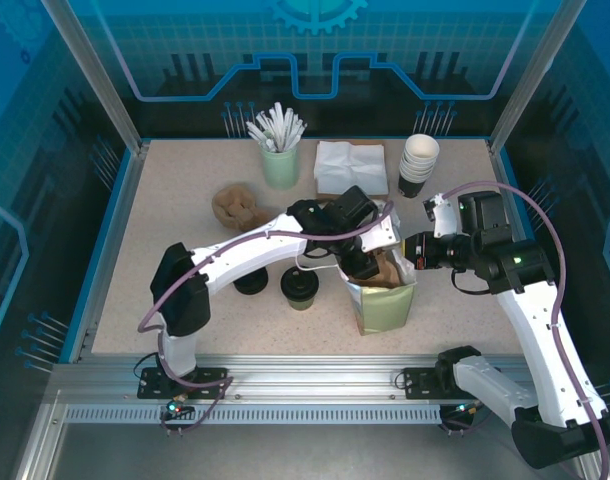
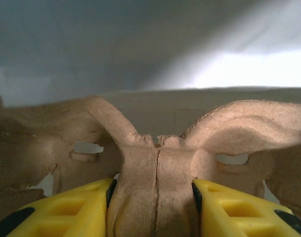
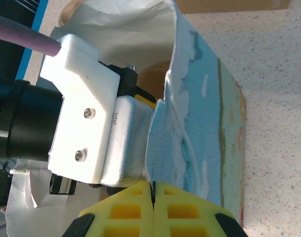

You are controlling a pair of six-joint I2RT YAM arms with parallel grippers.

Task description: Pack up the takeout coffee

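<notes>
Pale green paper bag (image 1: 383,300) stands open in the middle of the speckled desk (image 1: 165,250) in the top view. The left hand (image 1: 365,265) reaches into its mouth from the left, and the right hand (image 1: 413,252) sits at the bag's right rim. The takeout coffee (image 1: 298,286), black-lidded, stands upright on the desk just left of the bag, touched by neither hand, with a loose black lid (image 1: 251,282) beside it.

In the left wrist view, the yellow fingers (image 2: 66,215) pinch the middle ridge of a brown moulded-pulp carrier (image 2: 155,163).

In the right wrist view, the right hand's fingers (image 3: 126,212) are pressed together on the bag's thin top edge. The left arm's white wrist mount (image 3: 86,98) is just above the opening.
</notes>
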